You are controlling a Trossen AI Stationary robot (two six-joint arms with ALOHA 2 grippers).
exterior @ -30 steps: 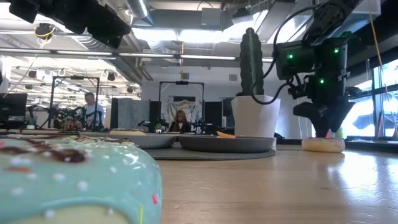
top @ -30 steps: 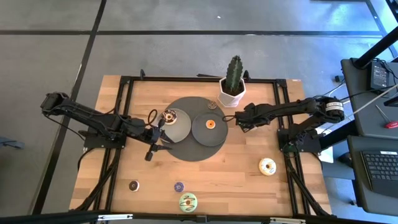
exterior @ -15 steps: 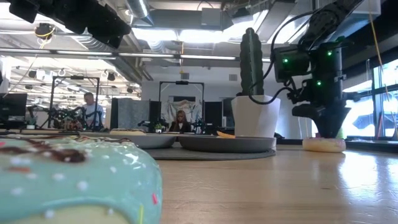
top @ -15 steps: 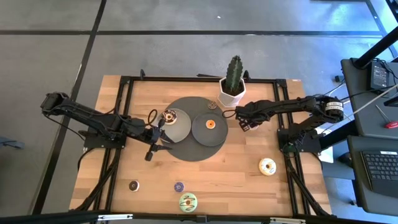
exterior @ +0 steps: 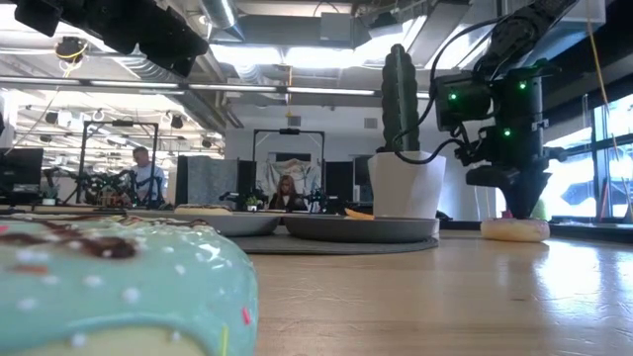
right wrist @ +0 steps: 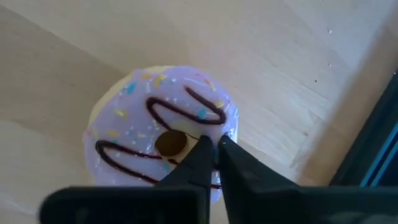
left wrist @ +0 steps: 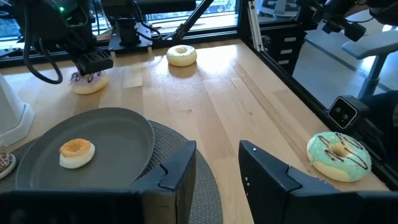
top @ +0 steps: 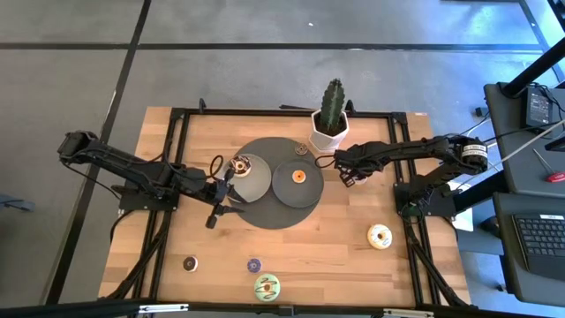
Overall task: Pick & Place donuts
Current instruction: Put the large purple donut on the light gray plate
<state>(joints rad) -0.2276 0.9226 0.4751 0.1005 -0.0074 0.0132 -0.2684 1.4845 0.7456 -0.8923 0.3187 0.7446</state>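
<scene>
Now we see the right gripper (right wrist: 214,152), fingers nearly closed, over a lilac donut (right wrist: 158,134) near the cactus pot (top: 328,131); the left gripper (left wrist: 214,171), open, hovers at the plates (top: 260,181).

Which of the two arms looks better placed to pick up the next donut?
The right one, probably. Its pincer hangs directly over the lilac donut with chocolate squiggles, fingertips nearly together at the donut's hole. The left pincer is open beside the grey plate, with no donut between its fingers.
</scene>
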